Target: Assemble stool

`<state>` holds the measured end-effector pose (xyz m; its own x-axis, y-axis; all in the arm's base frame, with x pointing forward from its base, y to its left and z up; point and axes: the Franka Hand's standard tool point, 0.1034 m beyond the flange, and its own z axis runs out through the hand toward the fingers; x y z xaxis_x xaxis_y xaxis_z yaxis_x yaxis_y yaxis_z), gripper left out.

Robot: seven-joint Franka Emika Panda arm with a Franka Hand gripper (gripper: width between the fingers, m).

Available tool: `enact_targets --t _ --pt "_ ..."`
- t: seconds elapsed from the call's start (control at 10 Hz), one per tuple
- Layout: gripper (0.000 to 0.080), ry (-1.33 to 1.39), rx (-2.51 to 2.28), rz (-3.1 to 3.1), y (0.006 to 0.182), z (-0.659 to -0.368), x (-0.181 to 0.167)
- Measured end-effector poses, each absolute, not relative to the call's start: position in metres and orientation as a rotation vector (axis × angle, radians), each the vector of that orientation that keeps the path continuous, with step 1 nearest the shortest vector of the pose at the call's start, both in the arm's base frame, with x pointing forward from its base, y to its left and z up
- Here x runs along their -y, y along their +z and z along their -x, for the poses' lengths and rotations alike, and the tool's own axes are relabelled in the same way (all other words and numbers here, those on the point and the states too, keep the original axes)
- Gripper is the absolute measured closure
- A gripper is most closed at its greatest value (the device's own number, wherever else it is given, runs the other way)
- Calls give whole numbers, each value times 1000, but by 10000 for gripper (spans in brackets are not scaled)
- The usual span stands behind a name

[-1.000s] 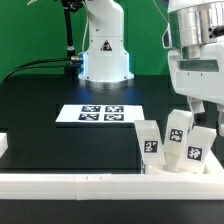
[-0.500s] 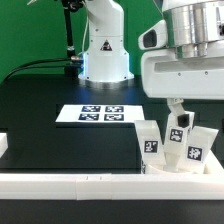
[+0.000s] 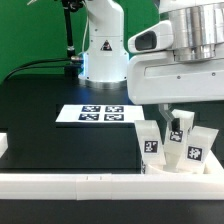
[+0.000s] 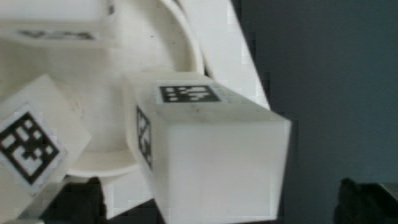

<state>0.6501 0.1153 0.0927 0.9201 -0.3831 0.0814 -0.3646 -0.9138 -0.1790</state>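
Observation:
Three short white stool legs with black-and-white tags stand close together at the exterior view's right: one (image 3: 150, 143), one (image 3: 179, 128) and one (image 3: 194, 150). My gripper (image 3: 177, 112) hangs just above the right leg. In the wrist view that leg (image 4: 214, 150) lies between my two dark fingertips (image 4: 79, 202), and the jaws stand wide apart on either side of it without touching it. My gripper (image 4: 221, 206) is open. A second leg (image 4: 32, 140) stands beside it. A curved white part (image 4: 169, 35) lies behind them. The seat ring is in view.
The marker board (image 3: 101, 114) lies on the black table in the middle. The robot base (image 3: 104, 55) stands at the back. A long white border rail (image 3: 80, 184) runs along the front, right next to the legs. A small white piece (image 3: 3, 146) sits at the exterior view's left edge.
The hand has turned and still hangs over the right leg. The legs have not moved.

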Motion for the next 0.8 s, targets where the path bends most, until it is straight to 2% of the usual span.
enact_targets --t 0.2,0.5,0.8 --pt "151 -204 -178 3040 95 -651 -117" --pt "151 -81 544 3073 100 -651 -126" --pt "151 -80 762 3049 99 -652 -119"
